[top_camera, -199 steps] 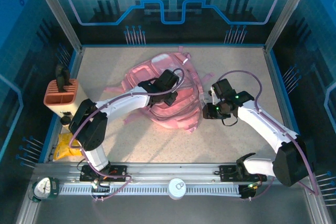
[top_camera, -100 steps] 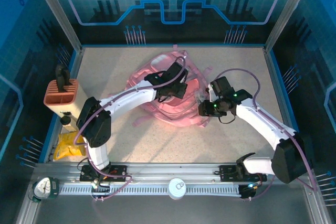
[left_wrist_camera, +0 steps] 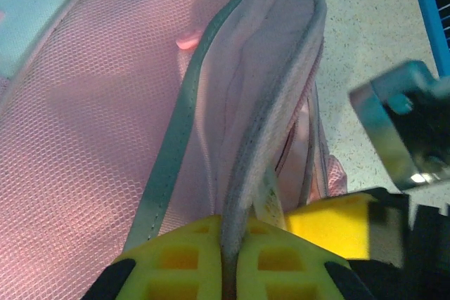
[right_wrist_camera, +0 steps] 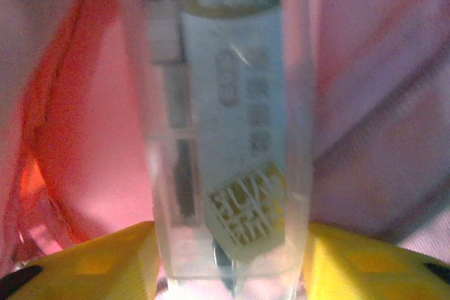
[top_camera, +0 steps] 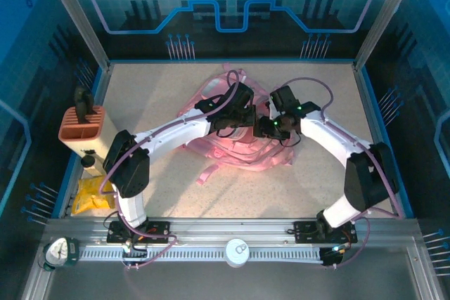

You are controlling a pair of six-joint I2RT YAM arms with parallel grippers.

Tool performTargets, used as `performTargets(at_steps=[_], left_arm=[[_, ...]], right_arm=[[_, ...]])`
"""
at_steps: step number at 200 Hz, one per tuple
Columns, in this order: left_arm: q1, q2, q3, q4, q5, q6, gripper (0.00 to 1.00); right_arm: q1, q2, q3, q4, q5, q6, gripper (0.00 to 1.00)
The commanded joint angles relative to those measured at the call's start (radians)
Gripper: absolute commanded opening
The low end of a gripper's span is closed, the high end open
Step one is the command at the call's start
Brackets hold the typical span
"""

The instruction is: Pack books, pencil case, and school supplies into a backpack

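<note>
The pink backpack (top_camera: 235, 147) lies crumpled in the middle of the table, straps trailing toward the front. My left gripper (top_camera: 239, 112) is over its far part, shut on the grey-piped rim of a pocket (left_wrist_camera: 242, 166) next to pink mesh (left_wrist_camera: 91, 117). My right gripper (top_camera: 266, 127) sits at the backpack's right side, half open around a clear plastic box with a pale blue label (right_wrist_camera: 228, 131), pink fabric (right_wrist_camera: 77, 145) right behind it. The books and the pencil case are out of view.
An orange slotted holder (top_camera: 81, 126) with a dark tool stands at the left edge. A crumpled yellow item (top_camera: 88, 195) lies below it by the left rail. A white round disc (top_camera: 238, 252) and a dial (top_camera: 59, 253) sit on the front rail.
Both grippers moved toward the far side and closer together. The left one dragged the backpack rim back and right; the right one swung left with the clear box against the backpack.
</note>
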Motion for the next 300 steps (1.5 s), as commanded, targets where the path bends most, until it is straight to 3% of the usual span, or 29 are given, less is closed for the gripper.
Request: performTargets(at_steps=[1, 17, 39, 97, 158, 208, 266, 300], left_arm=[[-0.012, -0.01, 0.003, 0.077, 0.03, -0.041, 0.0], [-0.01, -0.013, -0.005, 0.074, 0.023, -0.031, 0.0], [-0.004, -0.02, -0.024, 0.085, 0.027, -0.038, 0.0], [0.0, -0.023, -0.04, 0.106, 0.055, -0.041, 0.0], [0.0, -0.026, -0.046, 0.127, 0.061, -0.062, 0.0], [0.0, -0.034, -0.052, 0.143, 0.044, -0.083, 0.0], [0.001, -0.04, -0.084, 0.147, 0.052, -0.088, 0.0], [0.017, -0.024, -0.111, 0.157, 0.123, -0.119, 0.21]], right_arm=[[-0.009, 0.006, 0.021, 0.072, -0.078, 0.032, 0.64], [-0.015, -0.032, -0.02, 0.108, -0.107, 0.04, 0.72], [-0.058, -0.072, -0.097, 0.143, -0.195, 0.058, 0.72], [-0.111, -0.124, -0.228, 0.262, -0.345, 0.099, 0.43], [-0.071, -0.032, -0.209, 0.453, -0.399, 0.225, 0.33], [-0.021, 0.084, -0.197, 0.634, -0.435, 0.322, 0.34], [-0.122, -0.102, -0.341, 0.556, -0.41, 0.213, 0.41], [-0.154, -0.214, -0.36, 0.334, -0.25, 0.037, 0.54]])
